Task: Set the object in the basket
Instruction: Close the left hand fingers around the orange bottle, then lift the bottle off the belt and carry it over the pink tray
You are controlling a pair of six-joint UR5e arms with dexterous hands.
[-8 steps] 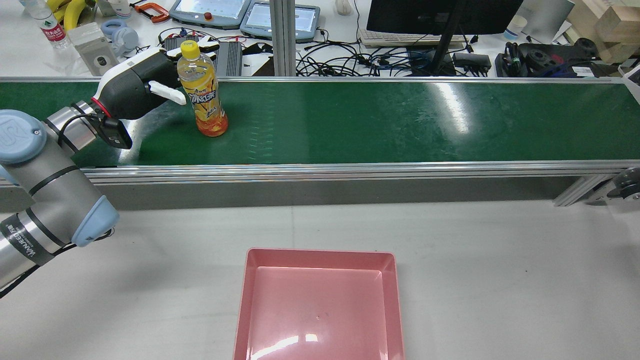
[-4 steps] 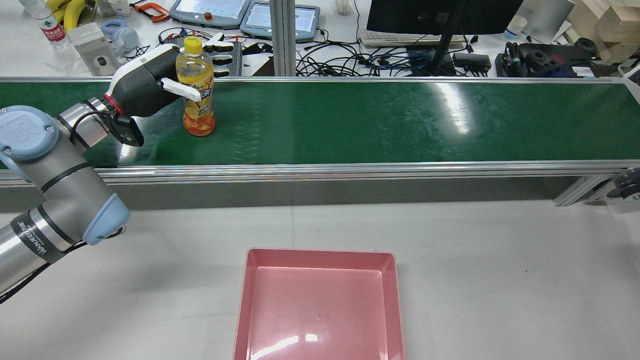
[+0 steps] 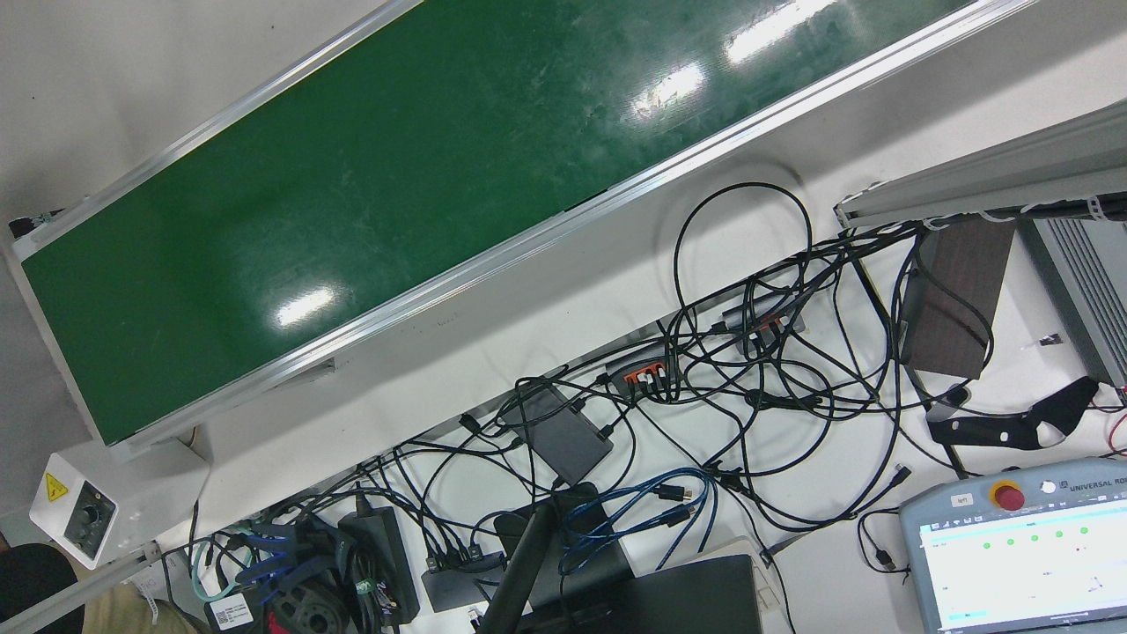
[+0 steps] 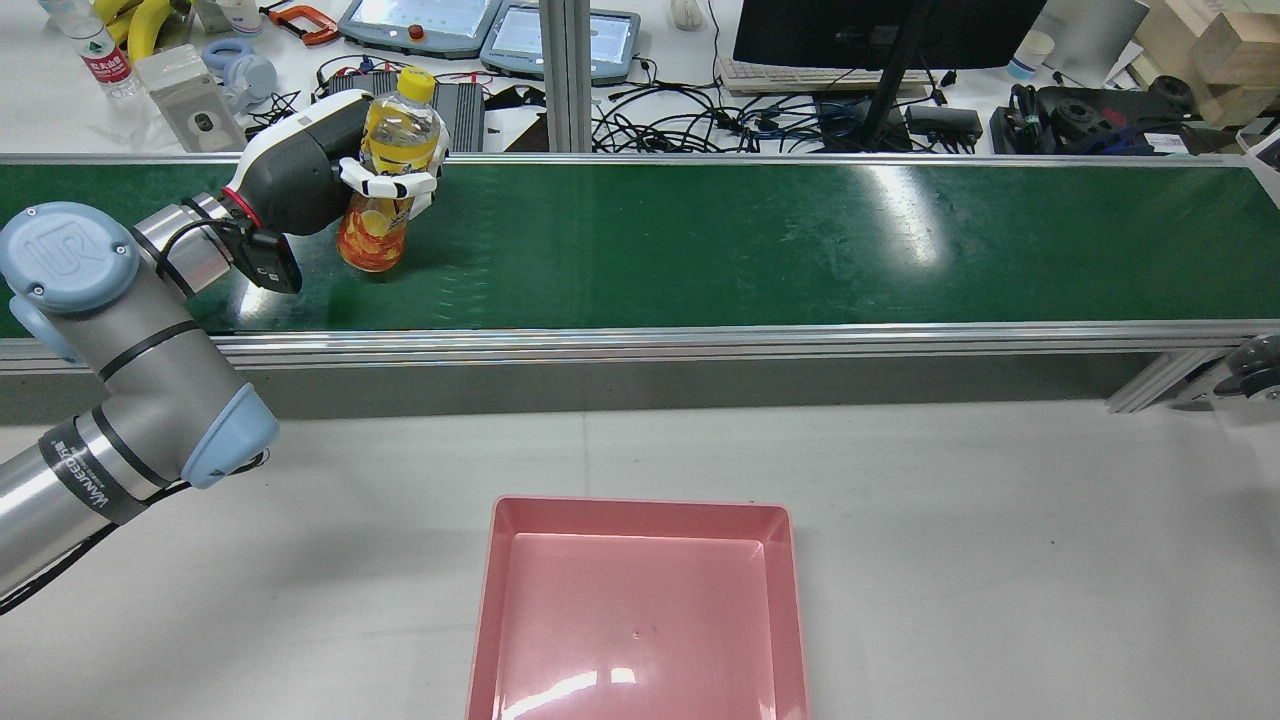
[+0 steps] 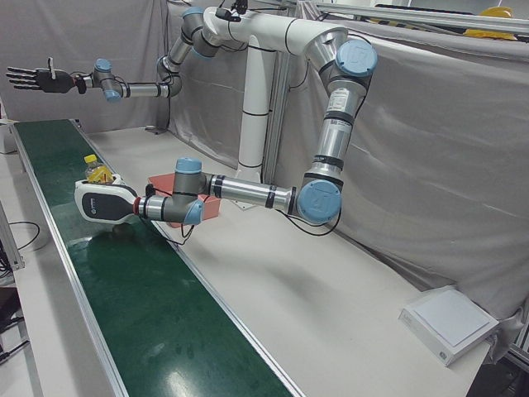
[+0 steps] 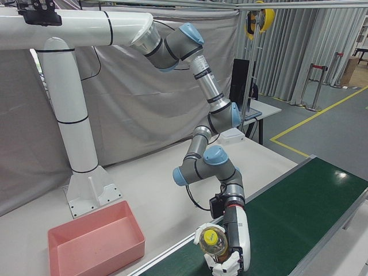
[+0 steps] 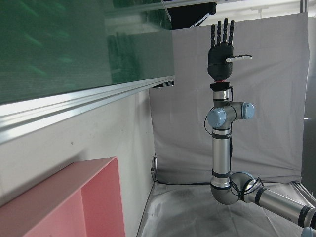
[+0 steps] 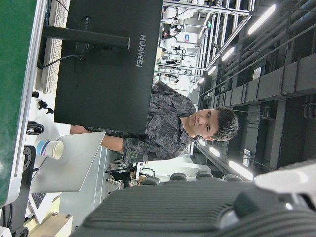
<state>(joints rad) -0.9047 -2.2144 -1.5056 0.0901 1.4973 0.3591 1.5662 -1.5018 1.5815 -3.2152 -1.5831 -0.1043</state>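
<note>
The left hand (image 4: pixel 300 175) has its white fingers (image 4: pixel 385 184) wrapped round the middle of the orange drink bottle (image 4: pixel 388 170) at the far left of the green conveyor belt (image 4: pixel 760 245) — clamped on it, as the rear view and the right-front view both show. The bottle leans, yellow cap (image 4: pixel 416 84) tipped to the right and away, its base at or just off the belt; which of the two I cannot tell. This looks like the grasp step, with the lift not clearly begun.

The right hand (image 5: pixel 33 78) is raised high, well apart from all this, fingers spread and holding nothing — the left hand view shows it the same way.

The pink basket (image 4: pixel 640 515) sits empty on the near side of the white counter (image 4: pixel 1000 560), to the right of the bottle and across the belt's aluminium rail (image 4: pixel 700 340).

Next, by my reading: raise the bottle clear of that rail, carry it toward the near side and to the right over the basket, then lower before the fingers let go. The lean deserves watching; a slippery bottle gripped mid-body could swing or slide during the carry.
</note>
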